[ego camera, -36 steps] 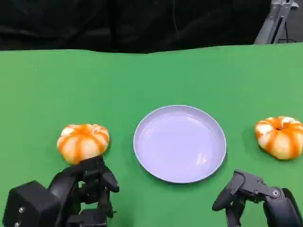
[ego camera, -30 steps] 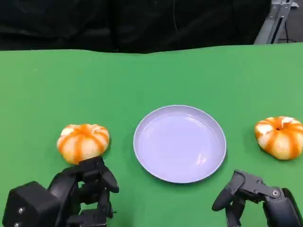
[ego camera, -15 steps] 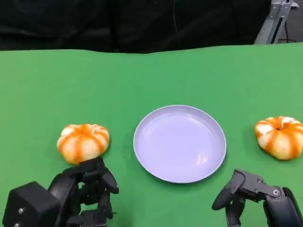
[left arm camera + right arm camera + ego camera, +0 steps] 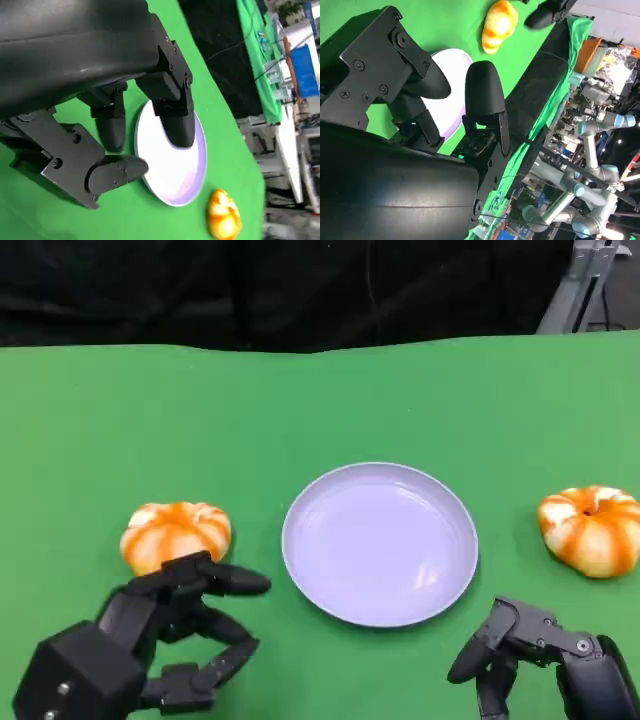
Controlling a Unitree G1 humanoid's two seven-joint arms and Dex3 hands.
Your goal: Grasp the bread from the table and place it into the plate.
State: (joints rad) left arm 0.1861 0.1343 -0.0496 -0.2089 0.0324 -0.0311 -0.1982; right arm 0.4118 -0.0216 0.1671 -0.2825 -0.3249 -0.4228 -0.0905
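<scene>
In the head view, 2 pieces of bread lie on the green table (image 4: 320, 400): the left bread (image 4: 175, 536) sits just behind the left hand (image 4: 185, 635), and the right bread (image 4: 592, 530) lies well to the right of the plate (image 4: 380, 543), which holds nothing. The left hand is partly open and empty, fingers pointing toward the plate without touching the left bread; the step in hand looks like the approach before the grasp. The right hand (image 4: 540, 655) rests low near the table edge, holding nothing, with its fingers apart. In the left wrist view, the left hand's fingers (image 4: 172, 105) stand partly apart over the plate (image 4: 172, 170), with 1 bread (image 4: 223, 216) beyond it. In the right wrist view, the right hand's fingers (image 4: 485, 97) are parted and empty, the plate (image 4: 451, 107) and a bread (image 4: 500, 25) ahead. Next, I judge, the left hand must advance over the left bread and close around it.
</scene>
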